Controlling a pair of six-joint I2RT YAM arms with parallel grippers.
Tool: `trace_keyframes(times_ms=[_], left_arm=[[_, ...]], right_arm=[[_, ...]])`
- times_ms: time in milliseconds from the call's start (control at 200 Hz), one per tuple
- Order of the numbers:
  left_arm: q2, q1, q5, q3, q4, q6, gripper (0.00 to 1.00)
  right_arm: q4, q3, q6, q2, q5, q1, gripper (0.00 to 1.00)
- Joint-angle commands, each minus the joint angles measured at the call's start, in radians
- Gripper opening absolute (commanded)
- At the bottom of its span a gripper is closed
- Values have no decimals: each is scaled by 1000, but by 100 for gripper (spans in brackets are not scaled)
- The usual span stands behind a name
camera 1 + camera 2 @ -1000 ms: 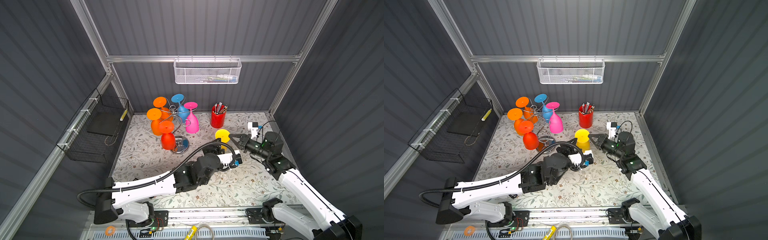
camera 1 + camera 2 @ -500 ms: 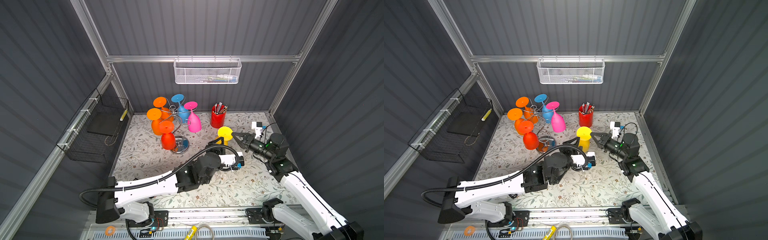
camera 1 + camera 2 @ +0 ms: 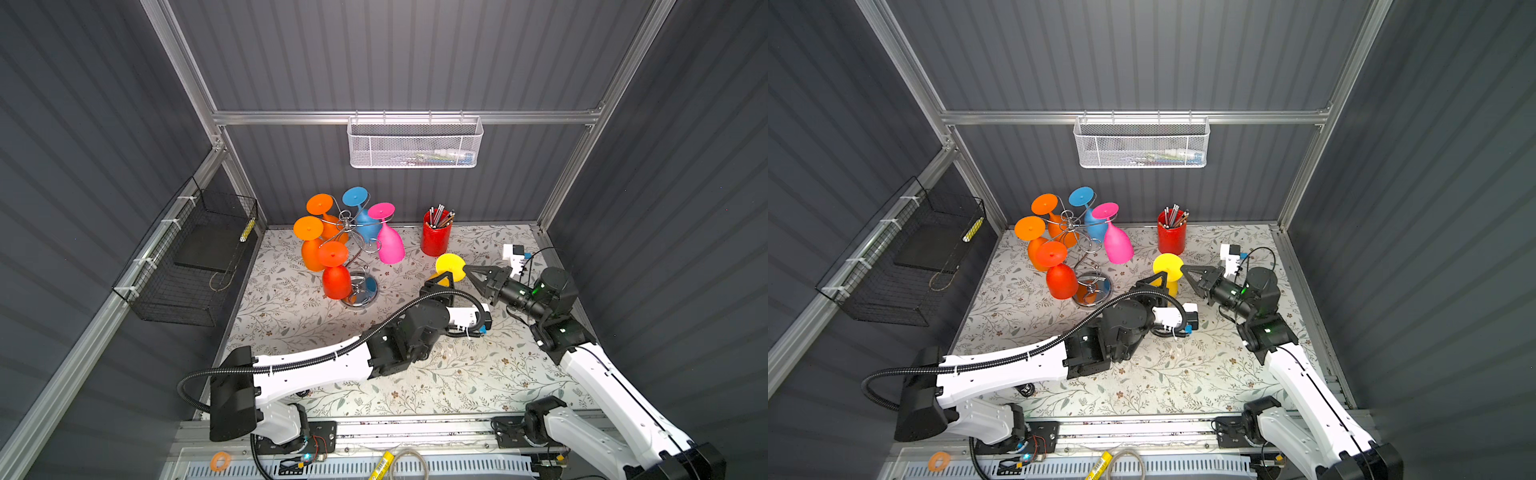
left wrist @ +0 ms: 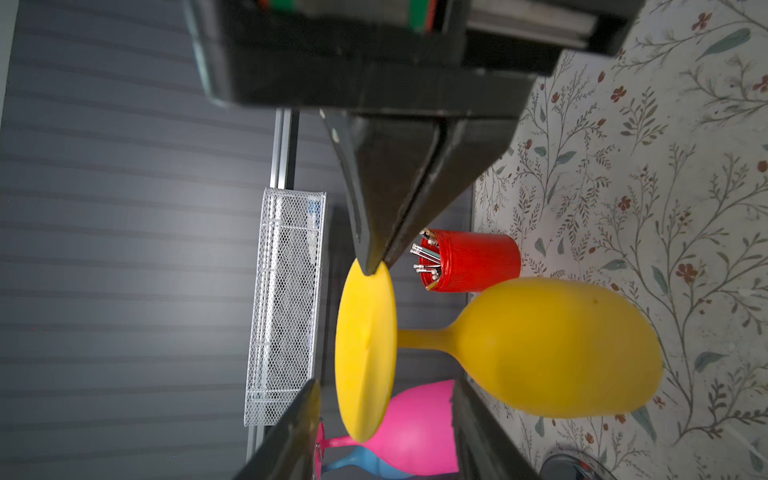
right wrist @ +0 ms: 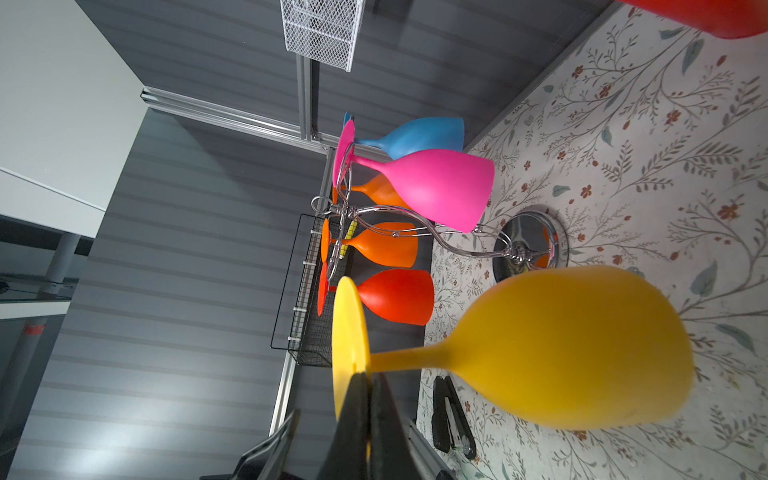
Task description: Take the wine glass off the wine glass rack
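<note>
The wine glass rack (image 3: 362, 291) stands at the left of the counter (image 3: 457, 374) with five glasses hanging from it. Its sixth, the yellow wine glass (image 3: 450, 266), is already well clear of it, hanging bowl-down near the red pencil cup (image 3: 435, 239). Over the last second the glass has barely shifted, and the left claw (image 3: 440, 280) has drawn its jaws closer around the stem and foot. They are apart in the left wrist view, with gaps on both sides. The right claw (image 3: 471, 270) stays clamped on the rim of the glass's foot. I judge a handover or a steadied set-down is under way.
</note>
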Motion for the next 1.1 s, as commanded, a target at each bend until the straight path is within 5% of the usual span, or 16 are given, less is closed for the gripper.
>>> trace_keyframes(times_ms=[0, 135, 535, 775, 951, 1091], left_arm=[[5, 24, 22, 10, 55, 17, 50], [20, 47, 36, 2, 102, 47, 45], [44, 92, 64, 13, 113, 25, 0], [42, 102, 83, 24, 105, -26, 0], [44, 103, 83, 24, 99, -41, 0], [22, 103, 98, 57, 20, -173, 0]], right_arm=[[50, -1, 8, -5, -16, -5, 0], [54, 7, 10, 8, -18, -4, 0], [61, 27, 16, 22, -13, -3, 0], [58, 28, 4, 26, -11, -3, 0], [46, 25, -25, 7, 16, -3, 32], [-73, 48, -167, -51, 90, -13, 59]])
